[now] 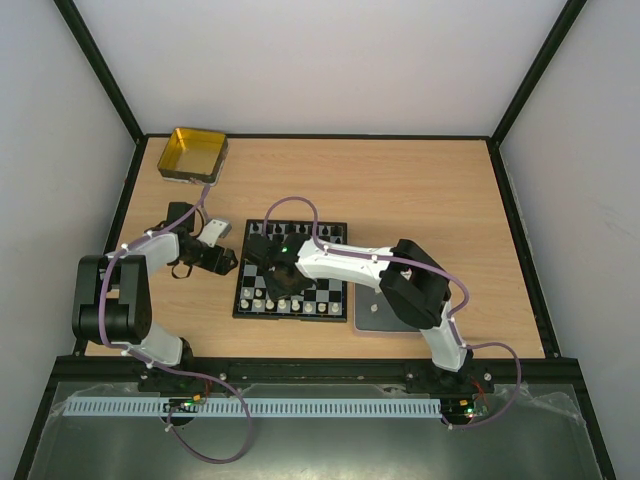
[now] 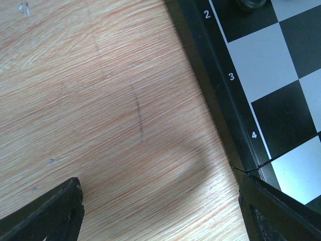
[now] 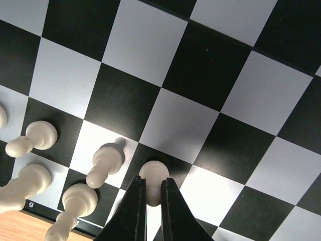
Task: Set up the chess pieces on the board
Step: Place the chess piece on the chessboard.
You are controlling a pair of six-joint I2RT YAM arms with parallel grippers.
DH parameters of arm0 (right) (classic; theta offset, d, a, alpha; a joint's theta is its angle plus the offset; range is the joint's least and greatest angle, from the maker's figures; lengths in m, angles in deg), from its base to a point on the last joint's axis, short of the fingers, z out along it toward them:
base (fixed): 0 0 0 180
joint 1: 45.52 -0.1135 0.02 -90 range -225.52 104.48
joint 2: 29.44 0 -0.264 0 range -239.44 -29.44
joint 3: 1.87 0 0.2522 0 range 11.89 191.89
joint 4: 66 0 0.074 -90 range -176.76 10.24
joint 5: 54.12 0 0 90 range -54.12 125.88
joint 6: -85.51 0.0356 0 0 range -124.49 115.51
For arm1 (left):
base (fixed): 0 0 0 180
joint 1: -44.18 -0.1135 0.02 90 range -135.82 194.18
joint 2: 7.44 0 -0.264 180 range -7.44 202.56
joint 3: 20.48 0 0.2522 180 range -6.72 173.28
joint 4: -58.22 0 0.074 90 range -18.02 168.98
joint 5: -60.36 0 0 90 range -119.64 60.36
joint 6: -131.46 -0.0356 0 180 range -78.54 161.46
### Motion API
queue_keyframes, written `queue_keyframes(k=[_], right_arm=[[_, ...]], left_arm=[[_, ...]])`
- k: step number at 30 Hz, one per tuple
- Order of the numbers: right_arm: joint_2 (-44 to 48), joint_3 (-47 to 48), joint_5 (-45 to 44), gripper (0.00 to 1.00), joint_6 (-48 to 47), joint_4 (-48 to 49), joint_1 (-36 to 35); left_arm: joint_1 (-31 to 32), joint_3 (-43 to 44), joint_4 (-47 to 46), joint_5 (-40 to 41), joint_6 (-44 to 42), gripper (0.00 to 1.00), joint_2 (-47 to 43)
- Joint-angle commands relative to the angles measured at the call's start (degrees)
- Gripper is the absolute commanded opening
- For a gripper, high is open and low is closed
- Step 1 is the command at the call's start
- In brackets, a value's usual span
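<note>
The board [image 1: 241, 300] lies mid-table, with white chess pieces [image 1: 264, 299] on its near rows and black ones [image 1: 262, 232] on the far rows. My right gripper [image 3: 153, 179] is shut on the head of a white pawn [image 3: 153, 170], which stands upright with its base on or just over a black square. Other white pawns [image 3: 106, 160] and taller white pieces [image 3: 25, 183] stand to its left near the board edge. My left gripper [image 2: 160, 191] is open over bare wood beside the board's numbered left border [image 2: 231, 95], holding nothing.
A yellow square tin [image 1: 193, 153] sits at the far left corner of the table. A grey tray [image 1: 372, 312] lies right of the board, partly under the right arm. One dark piece [image 2: 249, 4] shows at the top edge of the left wrist view.
</note>
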Motion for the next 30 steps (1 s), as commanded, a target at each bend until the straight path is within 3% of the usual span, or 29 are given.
queue_keyframes(k=[1, 9, 17, 30], right_arm=[[-1.3, 1.1, -1.2, 0.03, -0.4, -2.0, -0.6], [-1.4, 1.0, -1.4, 0.04, -0.3, -2.1, -0.8], [-1.3, 1.1, -1.3, 0.13, -0.1, -2.1, -0.8], [-0.7, 1.7, -1.5, 0.17, 0.2, -2.3, -0.8]], left_arm=[[-0.4, 0.4, 1.7, -1.0, -0.6, 0.84, -0.1], [-0.4, 0.4, 1.8, -1.1, -0.7, 0.84, -0.2], [-0.5, 0.4, 1.8, -1.1, -0.7, 0.84, -0.2], [-0.5, 0.5, 1.8, -1.1, -0.7, 0.84, 0.0]])
